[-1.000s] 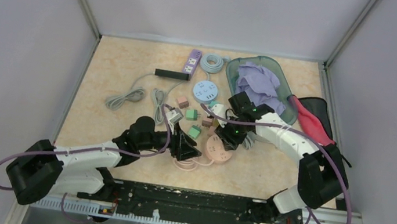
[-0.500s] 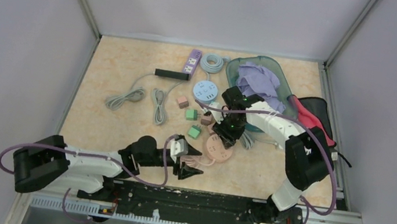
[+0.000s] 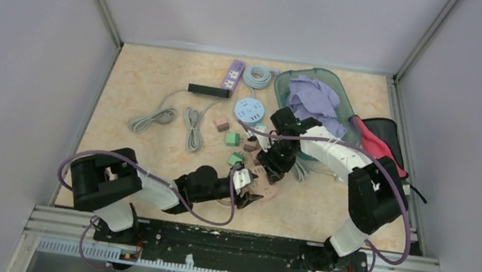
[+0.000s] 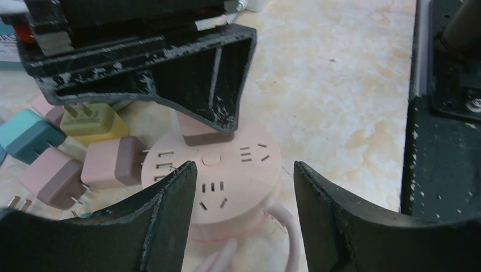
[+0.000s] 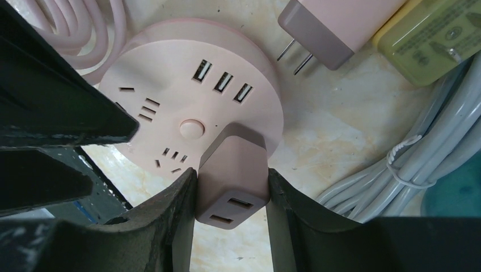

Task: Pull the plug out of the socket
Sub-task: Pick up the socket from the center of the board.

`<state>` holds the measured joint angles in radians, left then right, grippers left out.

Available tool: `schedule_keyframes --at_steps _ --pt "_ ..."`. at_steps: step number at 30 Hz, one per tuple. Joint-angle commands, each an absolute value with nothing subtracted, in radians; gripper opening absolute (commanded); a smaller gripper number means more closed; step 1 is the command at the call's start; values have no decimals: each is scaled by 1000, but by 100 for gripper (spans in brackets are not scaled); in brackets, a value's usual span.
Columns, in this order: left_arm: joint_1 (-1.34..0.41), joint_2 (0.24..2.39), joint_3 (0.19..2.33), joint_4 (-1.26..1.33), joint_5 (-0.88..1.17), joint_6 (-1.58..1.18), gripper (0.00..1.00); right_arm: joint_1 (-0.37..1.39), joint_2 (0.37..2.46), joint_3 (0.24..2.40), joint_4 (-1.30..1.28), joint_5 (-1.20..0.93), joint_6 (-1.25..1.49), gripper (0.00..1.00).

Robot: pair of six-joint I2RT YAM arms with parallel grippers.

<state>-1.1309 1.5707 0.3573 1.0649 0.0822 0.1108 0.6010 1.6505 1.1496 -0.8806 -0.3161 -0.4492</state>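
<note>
The left gripper point(image 4: 244, 167) is held open at the near side of one pink socket point(image 5: 170, 85), mid-table toward the near edge. The right gripper point(image 5: 231, 174) is clamped on the one mauve plug point(image 5: 231, 158), seated in it. Three USB ports are counted on the socket, two on the plug. Print on a yellow adapter point(image 5: 437, 39) is illegible.

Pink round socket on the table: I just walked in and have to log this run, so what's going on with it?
The right end effector is shut on the pink plug, which is still seated in the round pink socket. The left end effector is open, low at the socket's near side, not gripping it. Loose adapters lie beside the socket. The pull has not happened yet.
</note>
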Motion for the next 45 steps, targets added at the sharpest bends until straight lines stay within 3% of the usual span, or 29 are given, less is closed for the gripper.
schedule_keyframes --at_steps 1,17,24,31,35,40,45 --pt "-1138 1644 409 1132 33 115 68 608 1573 1118 -830 -331 -423 33" --pt "-1142 1769 368 1178 -3 119 65 583 1502 1087 -779 -318 -379 32" --pt "-1142 1648 532 734 92 105 69 563 1455 1054 -776 -277 -386 33" --pt "-1108 1667 550 696 214 -9 69 563 1442 1023 -766 -334 -410 38" --pt "-1097 1681 540 722 200 -86 67 563 1437 1011 -748 -353 -407 40" --pt "-1098 1711 551 716 151 -96 55 565 1437 1004 -737 -383 -392 48" --pt "-1118 1706 504 792 31 -17 54 565 1437 999 -724 -390 -375 48"
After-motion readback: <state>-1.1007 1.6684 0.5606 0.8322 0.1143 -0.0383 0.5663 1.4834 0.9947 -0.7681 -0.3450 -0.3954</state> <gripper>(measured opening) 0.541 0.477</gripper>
